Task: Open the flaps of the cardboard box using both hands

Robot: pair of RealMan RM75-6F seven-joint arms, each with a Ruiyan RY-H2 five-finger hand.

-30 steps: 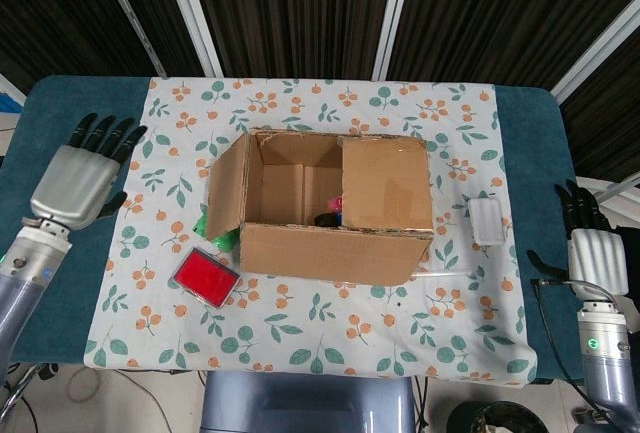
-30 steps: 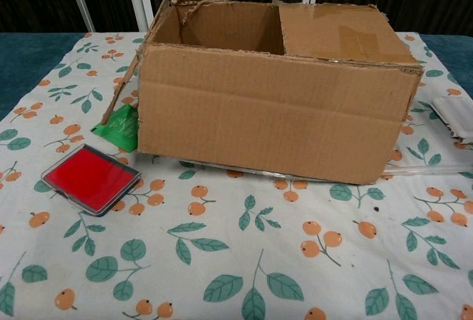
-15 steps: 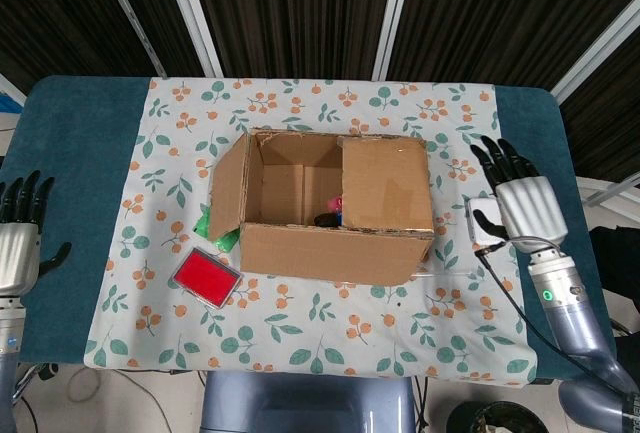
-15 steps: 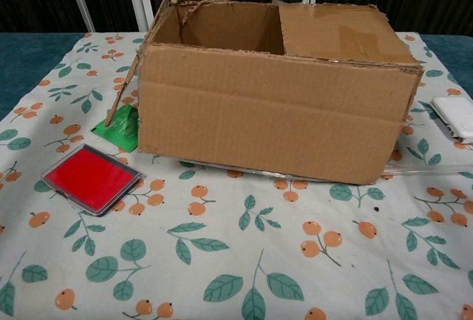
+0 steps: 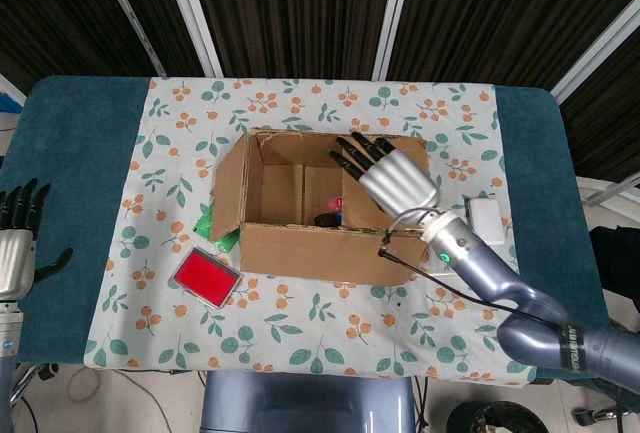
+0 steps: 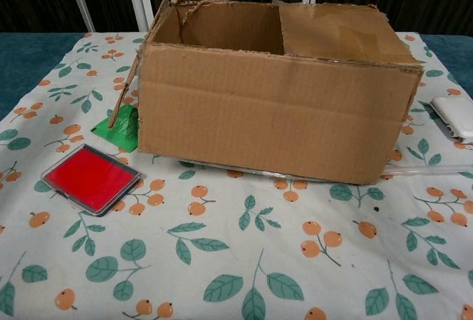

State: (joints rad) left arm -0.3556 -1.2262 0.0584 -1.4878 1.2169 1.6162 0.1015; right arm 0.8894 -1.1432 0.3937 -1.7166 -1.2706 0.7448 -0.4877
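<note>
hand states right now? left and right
Left hand: open, holding nothing, off beside the table's left edge.
Right hand: open, fingers spread over the cardboard box's closed right flap.

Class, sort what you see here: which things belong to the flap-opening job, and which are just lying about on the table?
Belong to the job:
box
closed flap
open flap
right hand
left hand

Just lying about:
red case
green packet
white case
</note>
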